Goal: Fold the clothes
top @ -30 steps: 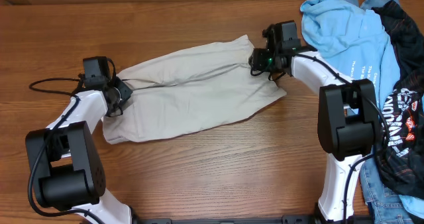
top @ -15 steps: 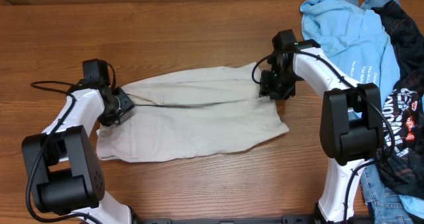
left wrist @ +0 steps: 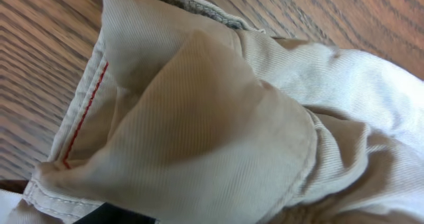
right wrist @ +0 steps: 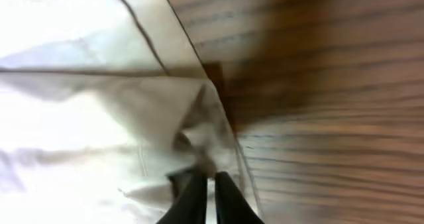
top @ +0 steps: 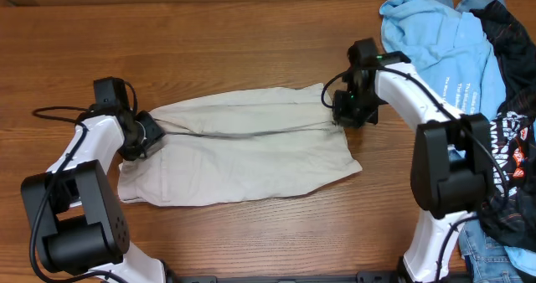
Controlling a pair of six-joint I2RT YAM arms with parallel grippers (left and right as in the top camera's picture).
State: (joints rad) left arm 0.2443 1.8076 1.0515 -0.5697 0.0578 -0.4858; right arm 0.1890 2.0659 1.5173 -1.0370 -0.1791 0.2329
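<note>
The beige shorts (top: 243, 153) lie flat and lengthwise across the middle of the table. My left gripper (top: 144, 136) sits at their left end. In the left wrist view the shorts (left wrist: 212, 118) fill the picture with folds and a red-stitched seam. Only a black bit of one finger (left wrist: 112, 216) shows under the cloth, so how the jaws stand is hidden. My right gripper (top: 342, 114) is at the middle of the shorts' right edge. In the right wrist view that gripper (right wrist: 210, 184) is shut, with its tips over the shorts (right wrist: 99, 118) near their edge.
A light blue T-shirt (top: 435, 40) is heaped at the back right, a black printed garment (top: 511, 132) beside it, and denim (top: 486, 249) at the front right corner. The wooden table (top: 251, 32) shows bare around the shorts.
The shorts have swung from a slant to lying level and flatter. My right gripper came down toward me and shut near the middle of their right edge. The left gripper shifted slightly nearer.
</note>
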